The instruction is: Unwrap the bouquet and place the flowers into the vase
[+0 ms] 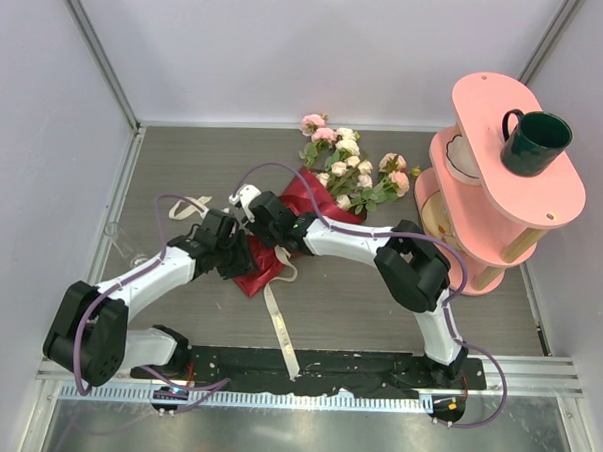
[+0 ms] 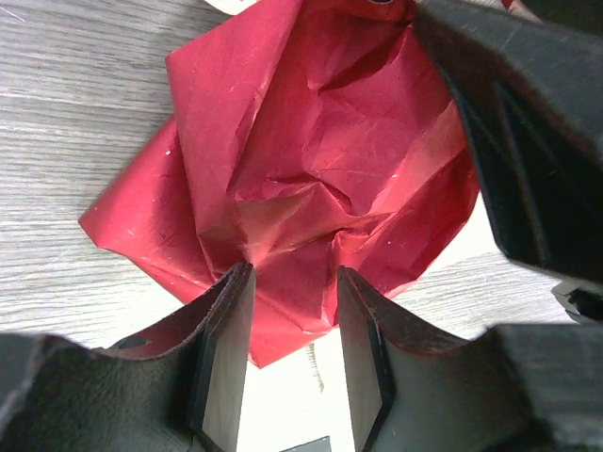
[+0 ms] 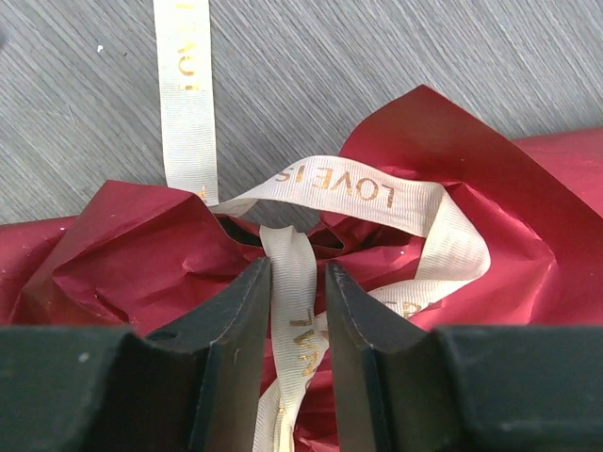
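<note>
The right gripper sits narrow around a strand of the ribbon; I can't tell if it's pinching. The left gripper stands half-open astride the red paper. The flowers lie just beyond both. If the ribbon snags, a pull could drag paper and flowers along.

Robot lab test cell, white panel walls, metal frame posts, wood-grain table
</note>
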You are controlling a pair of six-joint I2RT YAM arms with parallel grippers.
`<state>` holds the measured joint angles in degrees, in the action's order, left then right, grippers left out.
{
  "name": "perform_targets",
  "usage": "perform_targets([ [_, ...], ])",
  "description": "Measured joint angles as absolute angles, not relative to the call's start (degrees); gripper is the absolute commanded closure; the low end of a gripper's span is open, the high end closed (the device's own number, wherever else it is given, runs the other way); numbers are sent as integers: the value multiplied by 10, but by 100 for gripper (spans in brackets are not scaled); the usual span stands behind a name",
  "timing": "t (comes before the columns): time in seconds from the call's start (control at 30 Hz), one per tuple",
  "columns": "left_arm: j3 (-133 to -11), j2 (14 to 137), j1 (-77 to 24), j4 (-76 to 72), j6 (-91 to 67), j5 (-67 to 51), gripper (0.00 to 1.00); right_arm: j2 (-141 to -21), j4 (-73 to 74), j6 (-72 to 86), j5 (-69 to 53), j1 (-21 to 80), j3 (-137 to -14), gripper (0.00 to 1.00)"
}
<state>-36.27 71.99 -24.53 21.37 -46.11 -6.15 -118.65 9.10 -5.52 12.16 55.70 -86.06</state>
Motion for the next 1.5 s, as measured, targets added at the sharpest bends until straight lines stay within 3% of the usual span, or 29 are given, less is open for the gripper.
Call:
perform_targets([
  [0.07,-362,720,-245,213,-461,-60,56,-1187,91,-55,121,557,-861,78],
  [0.2,-362,722,-245,213,-461,-60,55,-1187,91,-52,120,557,-861,87],
  [0.53,-361,738,-245,209,-462,-53,56,-1172,92,-29,124,557,-861,91],
  [0.73,-359,745,-245,204,-462,-51,56,-1143,109,-13,131,557,-886,99],
  [1.23,-358,745,-245,202,-462,-51,55,-1059,171,18,145,557,-962,99],
  [1.5,-353,734,-245,201,-462,-45,54,-884,176,38,141,557,-1005,97],
])
